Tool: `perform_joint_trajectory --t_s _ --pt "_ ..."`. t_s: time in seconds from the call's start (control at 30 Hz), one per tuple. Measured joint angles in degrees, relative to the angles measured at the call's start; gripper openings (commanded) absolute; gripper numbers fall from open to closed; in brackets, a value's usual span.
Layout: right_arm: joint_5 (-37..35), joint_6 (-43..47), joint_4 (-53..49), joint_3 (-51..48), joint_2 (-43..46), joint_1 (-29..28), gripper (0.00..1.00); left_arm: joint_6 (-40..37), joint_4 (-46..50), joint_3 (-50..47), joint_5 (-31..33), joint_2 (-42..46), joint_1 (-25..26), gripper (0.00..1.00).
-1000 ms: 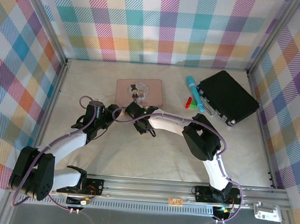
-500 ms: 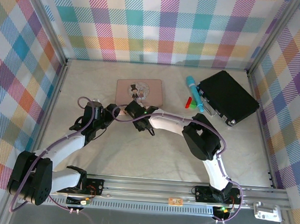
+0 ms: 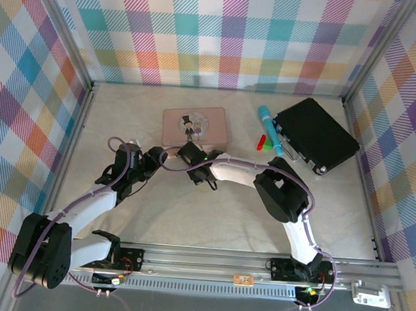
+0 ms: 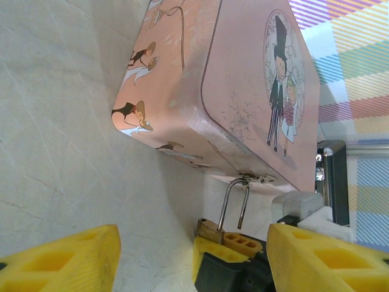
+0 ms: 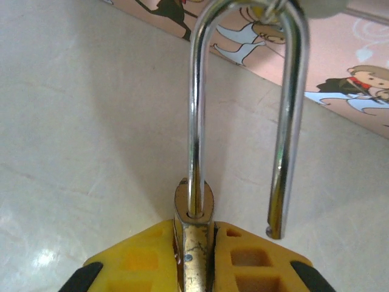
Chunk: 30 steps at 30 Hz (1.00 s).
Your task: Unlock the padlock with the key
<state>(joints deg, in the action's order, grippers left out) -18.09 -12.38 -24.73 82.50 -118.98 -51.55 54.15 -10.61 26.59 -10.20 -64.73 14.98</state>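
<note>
Right gripper (image 5: 196, 246): clenched on the brass body of the padlock (image 5: 193, 210), which sits edge-on between its yellow fingers (image 5: 146, 258).
Left gripper (image 4: 194, 260): spread wide, grasping nothing, facing the lock from close by.
Padlock place: at the near edge of the pink tin (image 4: 243, 91), hung from the tin's latch (image 4: 254, 178), low over the table (image 5: 73, 121).
Shackle (image 5: 197, 109): silver; one leg is seated and the other is clear of the body, so it looks sprung.
Doing it well: probably hold the body firm and ease the free leg out of the latch without dragging the tin.

pastel plaid walls (image 3: 225, 34), pale marbled tabletop (image 3: 188, 219), aluminium frame rail (image 3: 214, 260) along near edge
</note>
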Motion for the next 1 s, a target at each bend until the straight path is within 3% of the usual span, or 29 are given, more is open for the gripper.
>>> perform_joint_trajectory --t_s 0.47,0.73,1.0 --pt "26.1 9.5 5.9 -5.7 3.2 9.3 0.00 -1.1 -11.8 2.3 -2.2 -15.3 8.7 0.46" --pt "32.5 11.2 6.5 -5.7 3.2 9.7 0.00 -1.1 -18.3 7.6 -1.3 -24.3 12.7 0.35" --pt "35.8 11.6 6.8 -6.7 4.2 11.1 0.00 0.3 -23.8 8.8 -0.4 -32.0 13.4 0.27"
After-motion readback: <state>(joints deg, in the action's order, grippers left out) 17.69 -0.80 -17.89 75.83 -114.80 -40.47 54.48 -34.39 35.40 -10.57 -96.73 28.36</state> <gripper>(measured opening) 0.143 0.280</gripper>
